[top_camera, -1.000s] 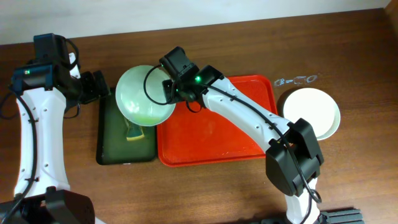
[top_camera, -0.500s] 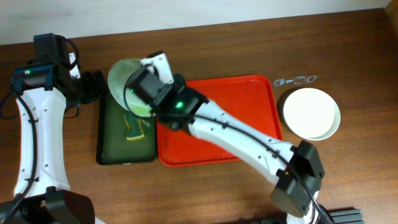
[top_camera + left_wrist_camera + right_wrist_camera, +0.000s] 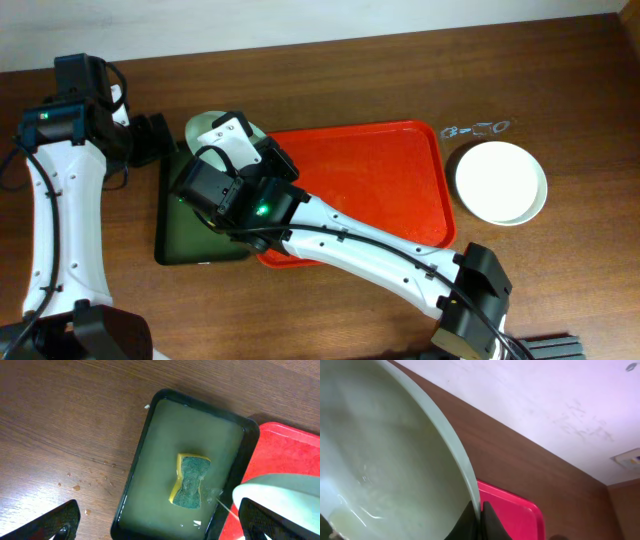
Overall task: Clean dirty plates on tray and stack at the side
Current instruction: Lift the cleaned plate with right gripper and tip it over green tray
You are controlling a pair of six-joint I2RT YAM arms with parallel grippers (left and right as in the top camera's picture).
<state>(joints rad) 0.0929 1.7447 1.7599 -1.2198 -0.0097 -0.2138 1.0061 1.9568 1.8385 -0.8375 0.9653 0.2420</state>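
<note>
From my station I see the right gripper (image 3: 480, 519) clamped on the rim of a pale mint plate (image 3: 385, 460), its two dark fingers pinching the edge from either side. The plate is tilted steeply, and its inner face looks wet, with thin streaks near the low side. On the overhead view the right arm reaches across the red-orange tray (image 3: 385, 165) from the near right, and its wrist sits over the dark green tray (image 3: 178, 240). Only a sliver of the plate shows there, past the wrist at the green tray's far end. The left wrist camera shows the green tray filled with cloudy liquid (image 3: 165, 435), with a yellow and green sponge (image 3: 190, 482) lying in it towards the side by the red-orange tray. The plate's rim comes in at the lower right of that view, over the join between the two trays. The left gripper (image 3: 152, 140) hangs just beside the green tray's far left corner with its fingers spread wide and nothing between them. The red-orange tray's floor looks bare where the arm does not cover it. A stack of plates (image 3: 500, 180) sits on the wooden table (image 3: 580, 90) just to the right of the red-orange tray, a second rim peeking out beneath the top one.
</note>
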